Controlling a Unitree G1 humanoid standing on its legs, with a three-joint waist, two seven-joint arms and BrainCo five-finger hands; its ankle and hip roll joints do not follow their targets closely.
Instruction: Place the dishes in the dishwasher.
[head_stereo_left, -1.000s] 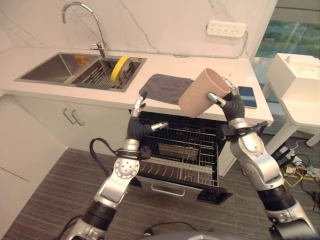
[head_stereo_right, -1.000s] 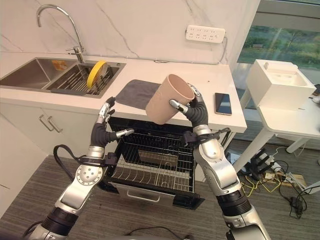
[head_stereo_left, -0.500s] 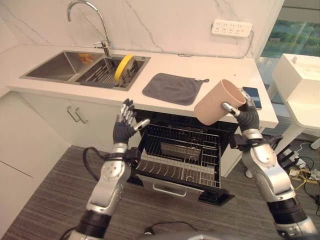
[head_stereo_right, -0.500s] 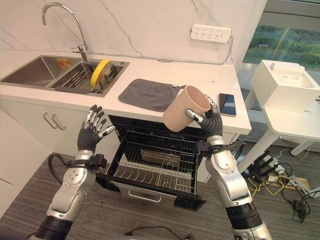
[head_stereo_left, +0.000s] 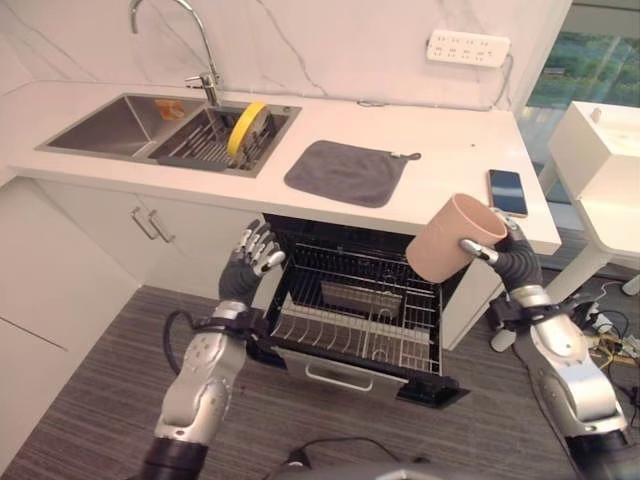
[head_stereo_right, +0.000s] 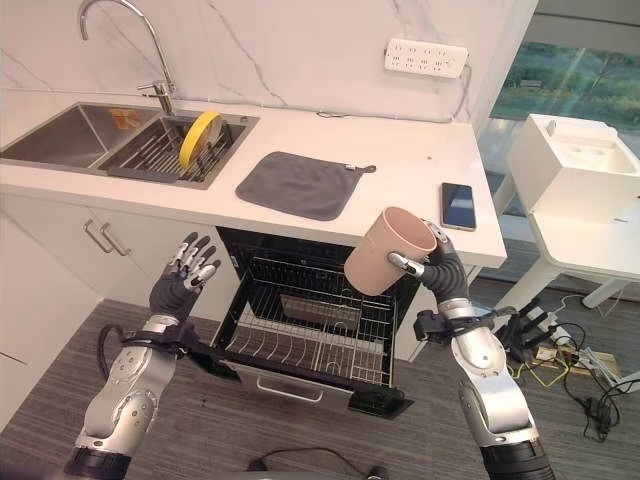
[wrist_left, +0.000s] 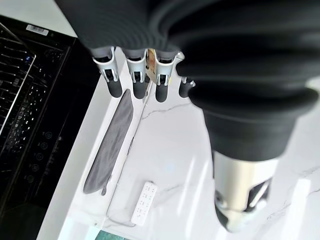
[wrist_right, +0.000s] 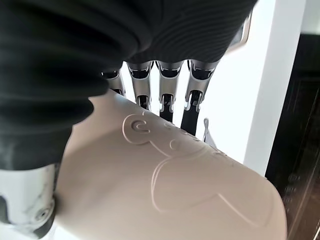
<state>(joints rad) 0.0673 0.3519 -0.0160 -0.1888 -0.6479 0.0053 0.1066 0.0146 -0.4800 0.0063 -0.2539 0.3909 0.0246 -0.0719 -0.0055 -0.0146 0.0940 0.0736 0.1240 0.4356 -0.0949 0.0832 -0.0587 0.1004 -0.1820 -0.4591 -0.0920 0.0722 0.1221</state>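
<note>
Under the white marble counter (head_stereo_right: 400, 165) the black built-in dishwasher (head_stereo_right: 310, 310) stands open, its wire rack (head_stereo_right: 305, 345) pulled out as a drawer. Above the rack's right side, the robot's right hand (head_stereo_right: 437, 268) holds a beige, embossed plastic cup (head_stereo_right: 385, 252), tilted with its open mouth facing up and toward the counter edge. Thumb and fingers are wrapped around the cup's wall; in the right wrist view the dark fingertips (wrist_right: 192, 117) press against its embossed side (wrist_right: 165, 190).

Off to the left of the open drawer, the left hand (head_stereo_right: 183, 281) is raised in the air in front of the white cabinet (head_stereo_right: 80, 250), fingers spread and straight, holding nothing and touching nothing. The left wrist view shows those straight fingers (wrist_left: 115, 80) pointing toward the counter.

On the counter lies a grey square cloth mat (head_stereo_right: 298, 184), directly above the dishwasher. A dark smartphone (head_stereo_right: 459, 205) lies flat near the counter's right end. A yellow round plate (head_stereo_right: 198, 139) stands on edge in the stainless drying rack (head_stereo_right: 165, 150) set in the right basin of the steel sink (head_stereo_right: 60, 135), below a curved chrome tap (head_stereo_right: 150, 60). A white power strip (head_stereo_right: 427, 59) is fixed to the marble wall.
</note>
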